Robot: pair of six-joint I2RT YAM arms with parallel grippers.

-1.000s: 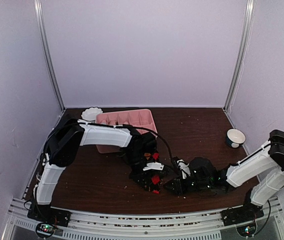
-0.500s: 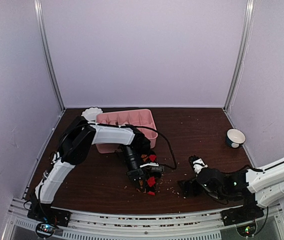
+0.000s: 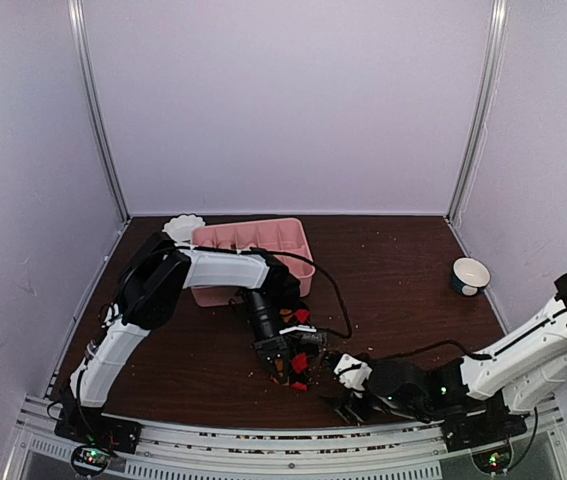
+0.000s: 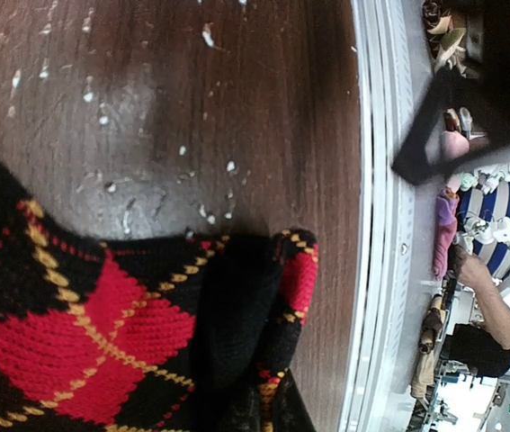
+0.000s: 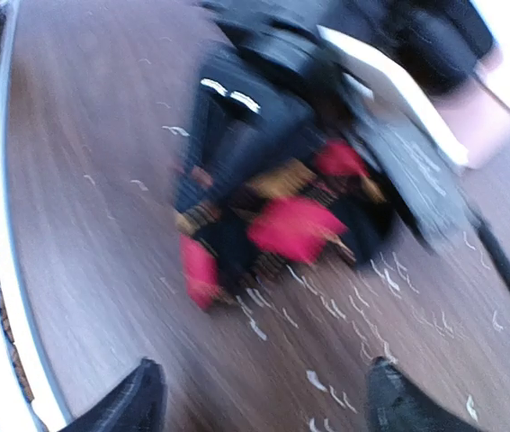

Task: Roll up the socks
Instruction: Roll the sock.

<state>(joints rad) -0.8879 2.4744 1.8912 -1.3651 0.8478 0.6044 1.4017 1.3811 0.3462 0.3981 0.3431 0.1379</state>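
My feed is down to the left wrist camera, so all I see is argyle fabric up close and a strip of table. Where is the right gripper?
Observer: In the top view the right gripper sits low by the near edge of the table, to the right of the argyle sock and apart from it.
Operator: Is it open?
Observer: Yes. The right wrist view shows its fingertips wide apart with nothing between them.
Operator: What lies beyond the sock?
Observer: A pink tray at the far side of the table, left of centre.
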